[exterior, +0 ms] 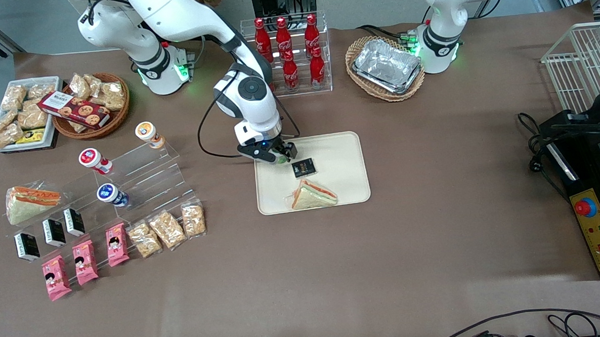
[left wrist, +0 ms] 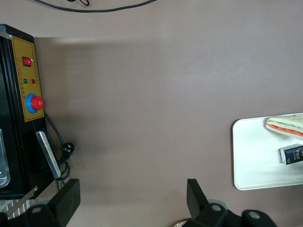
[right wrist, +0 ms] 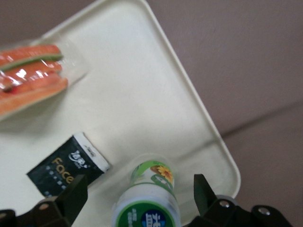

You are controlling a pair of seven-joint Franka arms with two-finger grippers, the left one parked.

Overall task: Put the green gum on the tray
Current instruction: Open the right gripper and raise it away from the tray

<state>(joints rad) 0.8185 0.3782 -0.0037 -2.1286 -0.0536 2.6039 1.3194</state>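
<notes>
The green gum [right wrist: 151, 194], a small bottle with a green label and a white-and-green lid, rests on the cream tray [right wrist: 142, 71] near its corner. My right gripper [right wrist: 138, 184] hangs right over it, open, one finger [right wrist: 71, 196] on each side with a gap to the bottle. In the front view the gripper [exterior: 274, 157] is over the tray [exterior: 334, 146] at the corner nearest the working arm's base, and only a bit of the gum [exterior: 282, 159] shows under it.
On the tray also lie a black packet [exterior: 303, 167] beside the gum and a wrapped sandwich [exterior: 314, 194] nearer the front camera. An acrylic stand with an orange-lidded bottle [exterior: 147, 132] and a blue-lidded bottle [exterior: 110, 194] lies toward the working arm's end. A cola bottle rack [exterior: 287, 52] stands farther back.
</notes>
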